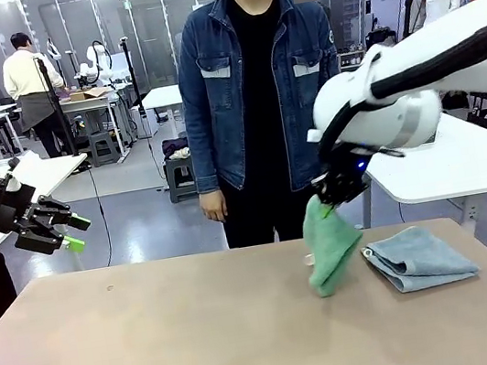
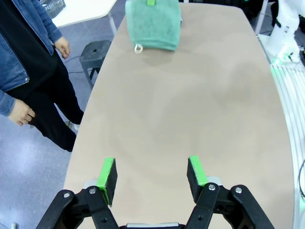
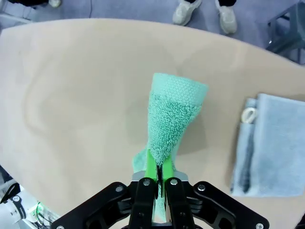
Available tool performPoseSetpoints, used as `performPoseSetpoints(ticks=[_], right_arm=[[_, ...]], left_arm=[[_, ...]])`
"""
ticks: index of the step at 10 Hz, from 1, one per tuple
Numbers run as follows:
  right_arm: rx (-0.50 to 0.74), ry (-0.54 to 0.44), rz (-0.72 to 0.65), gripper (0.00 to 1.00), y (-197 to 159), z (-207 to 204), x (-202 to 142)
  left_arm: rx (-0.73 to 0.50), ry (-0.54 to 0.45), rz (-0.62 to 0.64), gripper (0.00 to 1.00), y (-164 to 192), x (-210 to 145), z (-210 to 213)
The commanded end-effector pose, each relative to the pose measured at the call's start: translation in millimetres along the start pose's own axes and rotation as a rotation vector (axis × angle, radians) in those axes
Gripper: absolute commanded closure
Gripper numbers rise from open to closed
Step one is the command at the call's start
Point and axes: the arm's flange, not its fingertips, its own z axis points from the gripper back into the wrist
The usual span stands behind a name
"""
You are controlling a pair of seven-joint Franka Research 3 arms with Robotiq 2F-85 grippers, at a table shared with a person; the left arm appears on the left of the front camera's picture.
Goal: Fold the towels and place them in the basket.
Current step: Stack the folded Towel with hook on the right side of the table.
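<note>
My right gripper [image 1: 328, 203] is shut on the top edge of the green towel [image 1: 330, 249], which hangs folded with its lower end just above the table. In the right wrist view the green towel [image 3: 170, 117] drops from between the closed pads [image 3: 151, 168] toward the tabletop. The light blue towel [image 1: 418, 257] lies folded on the table just right of it, its corner loop [image 3: 248, 115] showing. My left gripper [image 1: 74, 232] is open in the air off the table's left side, holding nothing; its green pads [image 2: 106, 174] stand wide apart. The basket is out of view.
A person in a denim jacket [image 1: 255, 79] stands at the table's far edge, hands down. The tan table [image 1: 158, 344] stretches bare to the left and front. A grey stool [image 2: 97, 50] stands beside the table.
</note>
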Motion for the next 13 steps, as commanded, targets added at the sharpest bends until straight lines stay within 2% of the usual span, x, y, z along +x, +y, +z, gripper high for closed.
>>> performPoseSetpoints(ticks=[1,3,6,9,13], right_arm=[[-0.023,-0.005,0.023,0.95,-15,19,-5],[-0.075,0.039,0.061,0.95,-32,50,0],[-0.124,0.127,0.082,0.95,-61,65,5],[-0.140,0.129,0.106,0.95,-86,57,8],[-0.137,0.117,0.166,0.95,-98,53,14]], left_arm=[[0.002,0.014,0.003,0.25,1,2,1],[0.002,0.014,0.003,0.25,1,2,1],[0.002,0.014,0.003,0.25,1,2,1],[0.002,0.014,0.003,0.25,1,2,1],[0.002,0.014,0.003,0.25,1,2,1]])
